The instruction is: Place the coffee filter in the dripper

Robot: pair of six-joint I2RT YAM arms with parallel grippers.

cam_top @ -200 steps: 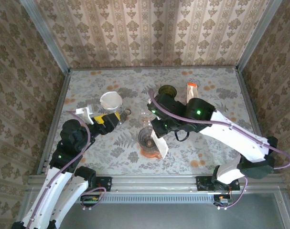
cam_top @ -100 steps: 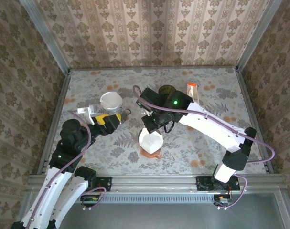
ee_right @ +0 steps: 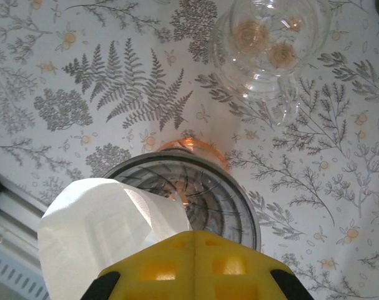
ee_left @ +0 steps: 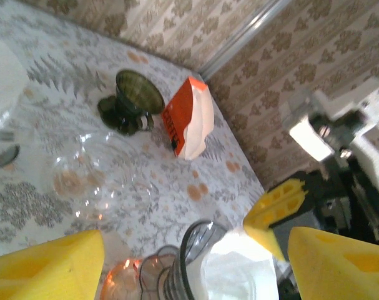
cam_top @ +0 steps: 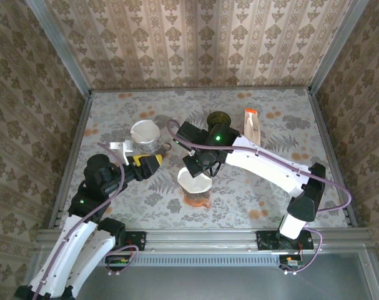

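**Right claw** (ee_right: 194, 245): clenched, its yellow fingers pressing together on one edge of the coffee filter (ee_right: 98, 219). Pinching the edge is probably leaving the rest of the paper free to open and settle.

**Coffee filter:** white paper, hanging from that claw and overlapping the near rim of the dripper (ee_right: 208, 187). It is not yet sitting inside; whether its tip is touching the ribbed wall cannot be told.

**Dripper:** clear ribbed funnel, standing upright on an orange base on the table (cam_top: 114, 112), its mouth facing up to take the paper.

**Left claw** (cam_top: 157, 164): released, fingers standing wide with nothing between them. It is hovering near the dripper, likely placed to steady the funnel or tuck the paper.

**Bystanders:** a glass jug (ee_right: 270, 44) is sitting just beyond the dripper. A green cup (ee_left: 132, 100) and an orange-and-white bag (ee_left: 189, 119) are standing further back, well apart from the work.

**Remaining, by judgement:** centring the paper over the mouth, lowering it, then letting go.
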